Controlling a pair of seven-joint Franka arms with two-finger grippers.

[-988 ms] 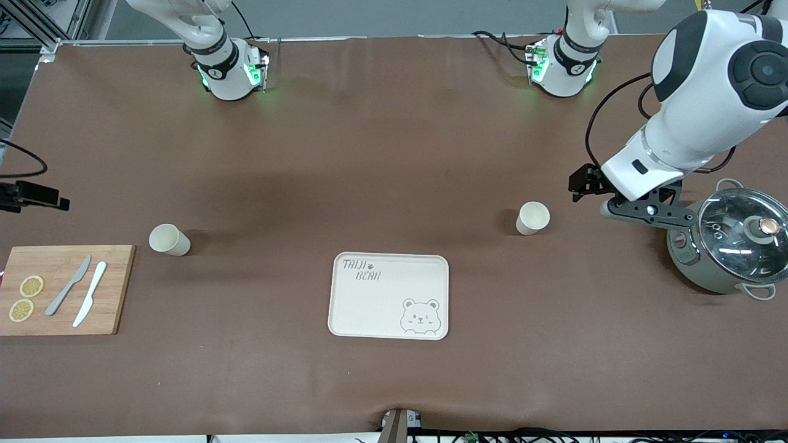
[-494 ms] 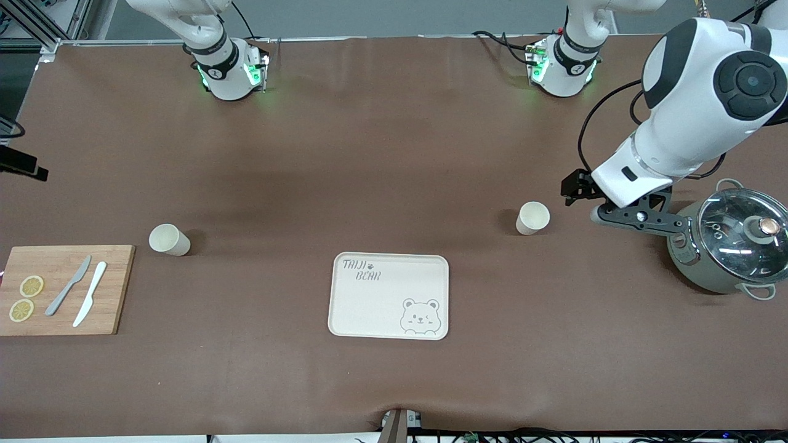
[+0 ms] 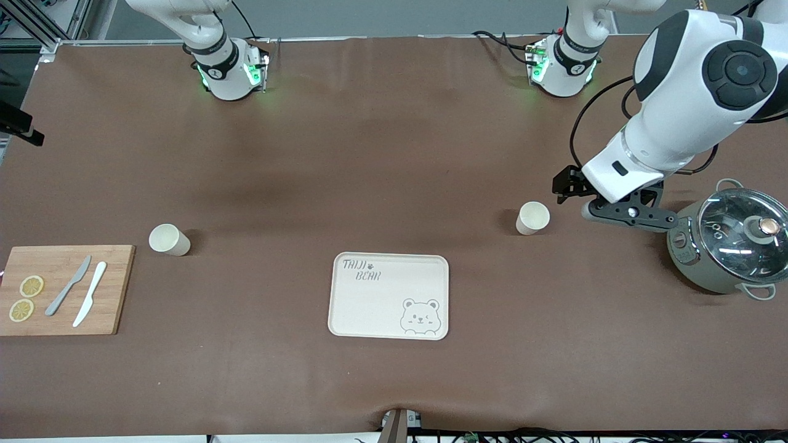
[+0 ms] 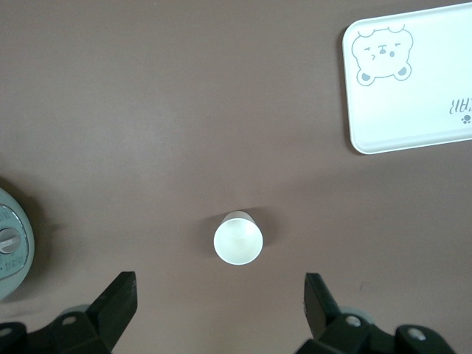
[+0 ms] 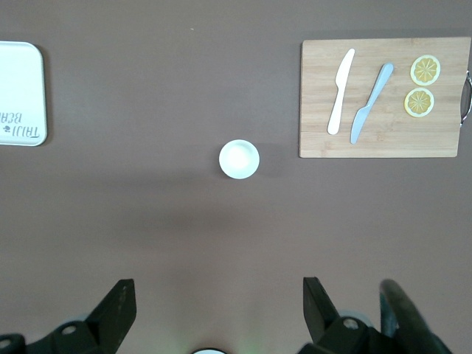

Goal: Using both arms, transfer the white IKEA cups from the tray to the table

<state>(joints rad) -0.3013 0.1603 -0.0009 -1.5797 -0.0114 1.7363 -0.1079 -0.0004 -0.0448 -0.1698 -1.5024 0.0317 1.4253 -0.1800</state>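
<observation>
Matte brown table (image 3: 394,154) | smooth tapered cream cups (image 3: 533,218) (image 3: 168,239) upright | left end effector (image 4: 220,306) spread | right end effector (image 5: 214,310) spread

You had on the table:
Cups: two (image 3: 533,218) (image 3: 168,239)
Tray: one (image 3: 389,296)
Board: one (image 3: 117,289)
Knives: two (image 3: 68,285) (image 3: 90,302)
Lemon slices: two (image 3: 31,286) (image 3: 21,310)
Pot: one (image 3: 729,246)

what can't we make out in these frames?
- Right hand: cut off by the front view's edge; only its wrist view shows it, fingers open.
- Pot contents: front view, reflections on the glass lid hide them.
- Left hand fingers: front view, the arm's own wrist covers them; its wrist view shows them open.
</observation>
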